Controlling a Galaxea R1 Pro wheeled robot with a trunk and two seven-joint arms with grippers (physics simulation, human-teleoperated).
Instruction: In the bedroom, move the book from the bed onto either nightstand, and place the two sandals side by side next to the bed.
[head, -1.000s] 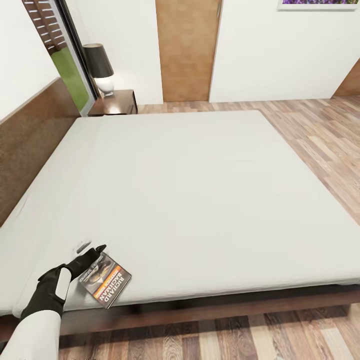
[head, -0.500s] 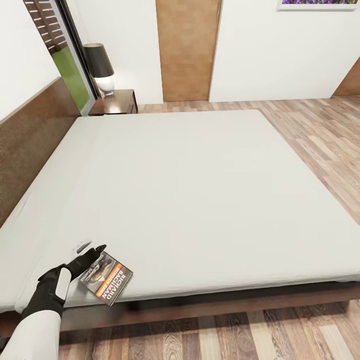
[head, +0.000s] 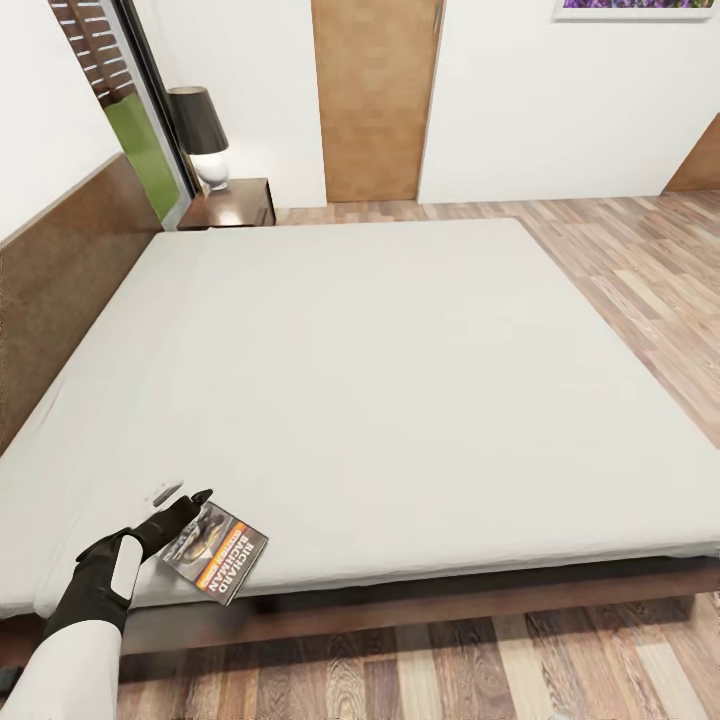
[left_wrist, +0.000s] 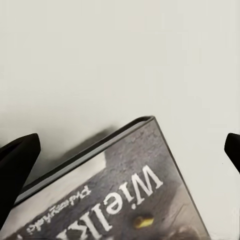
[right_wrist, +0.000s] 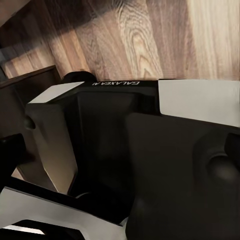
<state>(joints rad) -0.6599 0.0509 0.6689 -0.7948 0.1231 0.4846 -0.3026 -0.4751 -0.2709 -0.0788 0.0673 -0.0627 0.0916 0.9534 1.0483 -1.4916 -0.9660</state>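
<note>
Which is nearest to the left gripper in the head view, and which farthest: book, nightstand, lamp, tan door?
From the left gripper:
1. Book, right beside it on the bed's near corner.
2. Nightstand, beyond the bed's far corner.
3. Lamp, standing on that nightstand.
4. Tan door, in the back wall.

Tan door (head: 375, 100) shut; black-shaded lamp (head: 203, 135) beside window (head: 130, 120).

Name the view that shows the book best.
The head view: the whole book lies at the bed's near edge by the left gripper. The left wrist view shows one corner close up, between open jaws.
</note>
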